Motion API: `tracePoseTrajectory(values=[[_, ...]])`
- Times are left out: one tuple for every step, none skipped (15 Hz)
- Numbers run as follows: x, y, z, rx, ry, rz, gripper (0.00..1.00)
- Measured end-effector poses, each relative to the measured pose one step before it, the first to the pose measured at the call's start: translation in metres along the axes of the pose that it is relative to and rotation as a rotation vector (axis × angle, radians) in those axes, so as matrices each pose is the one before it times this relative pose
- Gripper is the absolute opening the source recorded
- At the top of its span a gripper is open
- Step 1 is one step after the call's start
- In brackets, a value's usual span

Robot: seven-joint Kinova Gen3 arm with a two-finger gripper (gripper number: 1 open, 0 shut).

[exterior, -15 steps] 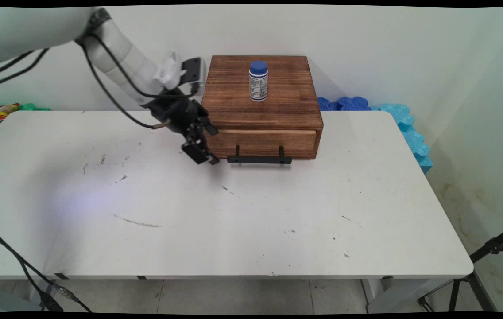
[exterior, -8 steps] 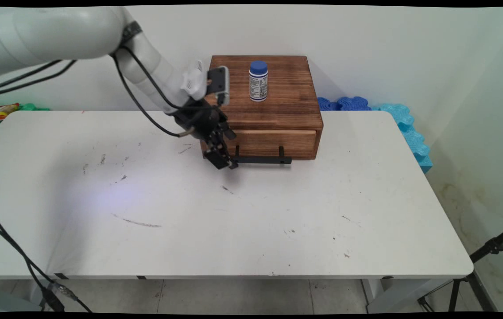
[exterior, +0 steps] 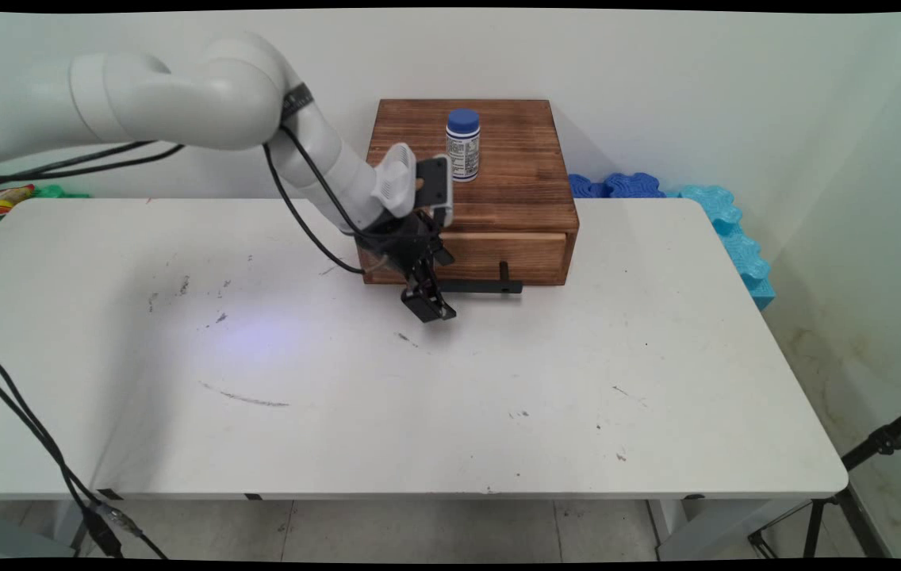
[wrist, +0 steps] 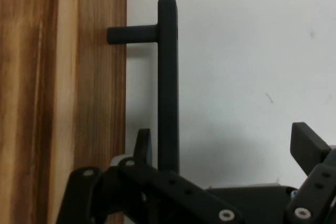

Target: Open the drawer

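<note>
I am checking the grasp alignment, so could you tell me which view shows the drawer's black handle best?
The hand view: the handle fills the middle, lying between the open gripper's fingers, one post meeting the drawer front. In the main view the gripper covers the handle's left end.

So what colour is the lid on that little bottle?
Blue. The bottle stands on the wooden box; the main view shows its lid best.

Drawer handle [wrist: 168, 82]: we see a black bar on two posts, lying between our gripper's [wrist: 223, 148] spread fingers.
Drawer [exterior: 498, 254]: we find it closed, in the wooden box's front.
</note>
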Motion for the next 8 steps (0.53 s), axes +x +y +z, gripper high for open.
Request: tracePoseTrajectory(values=[[0.00085,0.00117,0.00488,0.00342,-0.00200,0.00652,1.00],[0.00037,0.00074,0.00298,0.00208,-0.00134,0.00365,1.00],[0.00057,0.00114,0.00451,0.00259,-0.00196,0.00541,1.00],[0.00051,0.00068,0.00295,0.00161,-0.00116,0.00370,1.00],[0.00052,0.00093,0.00421,0.00291,-0.00185,0.00482,1.00],[0.00046,0.00102,0.00462,0.00323,-0.00208,0.00445,1.00],[0.00062,0.00082,0.00446,0.00324,-0.00195,0.00416,1.00],[0.00045,0.00056,0.00368,0.00274,-0.00162,0.00289,1.00]])
